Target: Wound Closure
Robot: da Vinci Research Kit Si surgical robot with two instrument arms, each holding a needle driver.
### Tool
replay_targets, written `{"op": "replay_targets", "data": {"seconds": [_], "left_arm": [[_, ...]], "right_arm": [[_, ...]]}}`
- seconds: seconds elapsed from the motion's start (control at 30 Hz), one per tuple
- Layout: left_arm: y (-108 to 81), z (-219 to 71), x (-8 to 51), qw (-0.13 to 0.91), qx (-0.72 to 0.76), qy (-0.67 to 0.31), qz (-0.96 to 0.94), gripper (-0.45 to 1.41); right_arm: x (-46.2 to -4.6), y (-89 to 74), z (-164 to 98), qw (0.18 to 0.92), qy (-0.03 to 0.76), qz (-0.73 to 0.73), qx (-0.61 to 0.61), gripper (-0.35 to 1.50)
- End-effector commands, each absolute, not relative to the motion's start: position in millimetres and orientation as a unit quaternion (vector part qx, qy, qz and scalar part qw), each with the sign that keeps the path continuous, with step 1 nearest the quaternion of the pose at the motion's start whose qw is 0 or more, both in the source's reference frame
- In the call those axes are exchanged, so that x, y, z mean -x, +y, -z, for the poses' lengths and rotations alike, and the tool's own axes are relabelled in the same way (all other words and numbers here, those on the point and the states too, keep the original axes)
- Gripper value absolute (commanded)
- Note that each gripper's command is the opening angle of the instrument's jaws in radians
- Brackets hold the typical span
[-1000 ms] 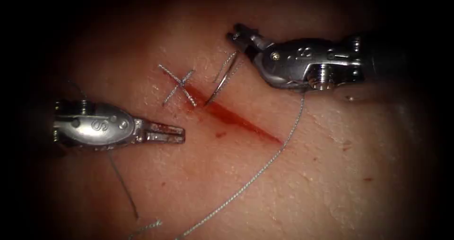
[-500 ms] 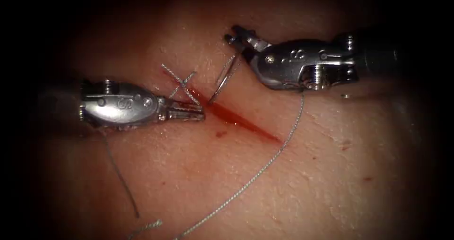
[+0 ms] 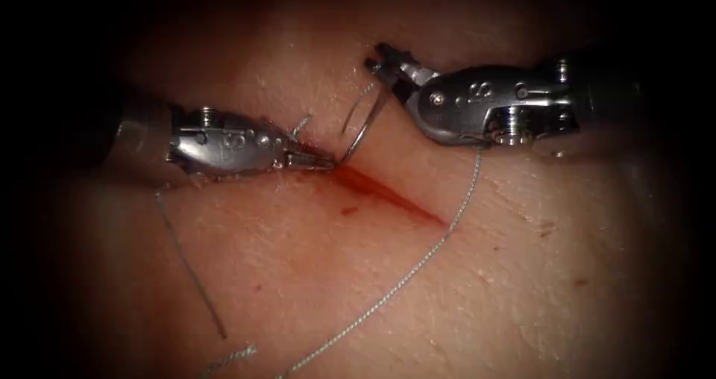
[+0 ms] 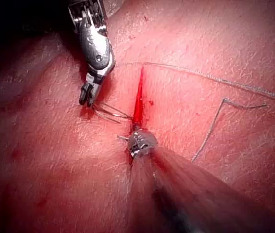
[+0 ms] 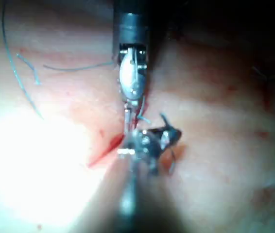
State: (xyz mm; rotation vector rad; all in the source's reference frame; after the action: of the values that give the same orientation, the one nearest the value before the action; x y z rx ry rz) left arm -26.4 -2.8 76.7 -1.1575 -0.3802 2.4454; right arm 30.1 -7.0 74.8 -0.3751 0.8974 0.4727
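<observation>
While the curved needle (image 3: 363, 129) is clenched near its tail by the right pincer (image 3: 380, 57), its tip at the cut (image 3: 388, 192) beside the closed, empty left pincer (image 3: 322, 159), tissue (image 3: 522, 274) could be torn if twisted.

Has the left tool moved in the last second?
Yes. The left tool has moved right, toward the cut; its tip now sits at the cut's upper end beside the needle.

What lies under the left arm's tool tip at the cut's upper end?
The left end effector covers most of the crossed thread stitch; the curved steel needle, held by the right end effector, reaches the cut beside it.
</observation>
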Motion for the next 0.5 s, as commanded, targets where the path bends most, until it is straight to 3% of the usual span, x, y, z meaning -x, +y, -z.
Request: {"op": "replay_targets", "data": {"seconds": [0.03, 0.5], "left_arm": [[-3.2, -77.5, 27.0, 0.200, 0.412, -0.139, -0.878, -0.31], [-4.0, -76.9, 24.5, 0.193, 0.367, -0.179, -0.892, -0.35]], "right_arm": [[-30.7, -7.5, -75.3, 0.857, 0.428, -0.225, 0.177, -0.35], [-30.9, -7.3, -75.3, 0.859, 0.425, -0.209, 0.193, -0.35]]}}
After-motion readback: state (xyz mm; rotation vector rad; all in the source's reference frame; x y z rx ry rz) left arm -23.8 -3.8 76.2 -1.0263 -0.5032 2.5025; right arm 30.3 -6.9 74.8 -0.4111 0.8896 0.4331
